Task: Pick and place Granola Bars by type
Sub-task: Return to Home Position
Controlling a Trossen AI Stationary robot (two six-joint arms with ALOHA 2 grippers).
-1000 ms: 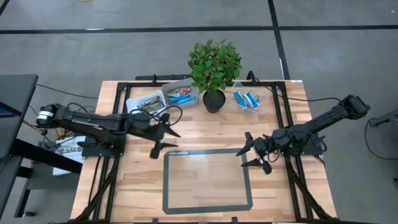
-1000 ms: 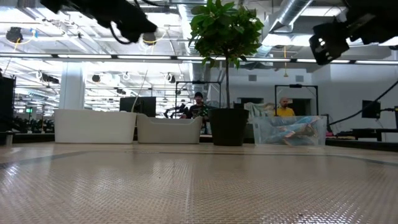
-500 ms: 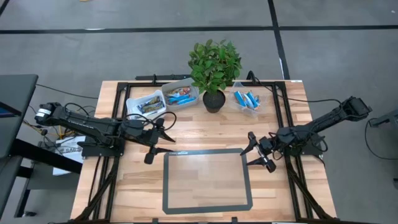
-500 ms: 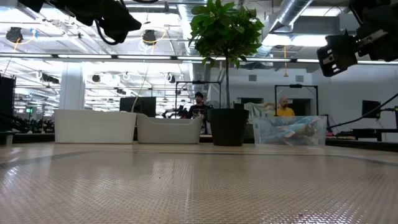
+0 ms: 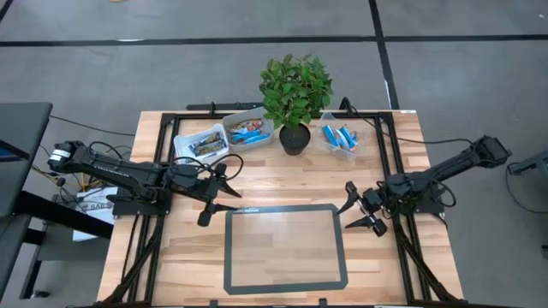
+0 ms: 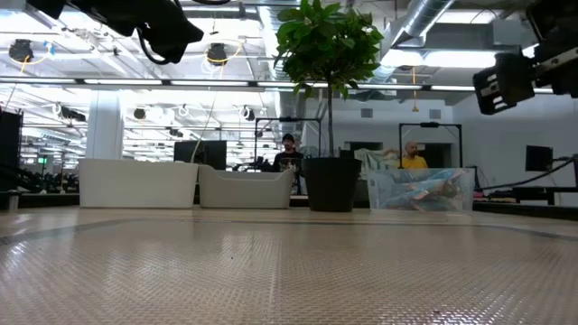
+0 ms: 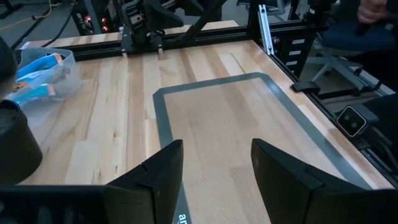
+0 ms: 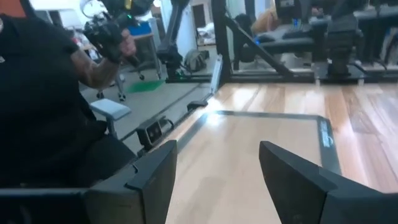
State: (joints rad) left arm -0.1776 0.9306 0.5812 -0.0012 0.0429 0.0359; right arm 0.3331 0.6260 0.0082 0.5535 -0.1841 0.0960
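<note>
The granola bars are all boxed up along the far edge of the table [image 5: 282,175]. Taking the plant [image 5: 295,85] as twelve o'clock, brown-gold bars [image 5: 205,143] lie in a white bin [image 5: 182,141] at about eleven. Blue and orange ones [image 5: 249,133] fill a second bin [image 5: 267,130] just beside it. Blue bars [image 5: 340,137] sit in a clear tub [image 5: 324,144] at one o'clock, on the other side of the black pot [image 5: 294,139].

Neither arm has a bar. The left arm lies long and low from its base at nine o'clock, reaching in toward the middle. The left gripper [image 5: 216,195] hangs over bare wood off the ten o'clock corner of the taped rectangle [image 5: 229,257]. Its wrist camera shows the two dark fingers [image 7: 155,180] spread wide with nothing between them, only wood and tape beyond.

The right arm slopes in from three o'clock, elbow out past the table edge. The right gripper [image 5: 354,207] is near the rectangle's two o'clock corner, jaws likewise wide apart and empty. Past its fingers [image 8: 146,180] a person in a black shirt [image 8: 43,93] stands by the table, one hand raised around a dark handle.

From table height both arms ride high, only dark parts showing at the top corners.
</note>
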